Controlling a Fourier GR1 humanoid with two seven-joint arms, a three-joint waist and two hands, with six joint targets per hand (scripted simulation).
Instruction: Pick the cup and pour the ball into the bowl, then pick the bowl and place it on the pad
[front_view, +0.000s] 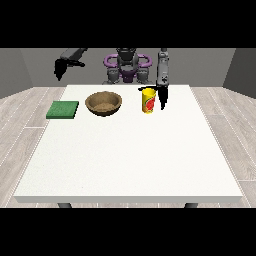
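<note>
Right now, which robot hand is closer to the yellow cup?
Its left hand, at the view's right, hangs right beside the yellow cup. The hand at the view's left is raised far off, beyond the bowl.

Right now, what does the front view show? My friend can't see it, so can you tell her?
A yellow cup stands on a white table, with the robot's hand at the view's right right beside it. A brown bowl sits at the cup's left and a green pad farther left; the other hand hangs raised beyond the table.
</note>
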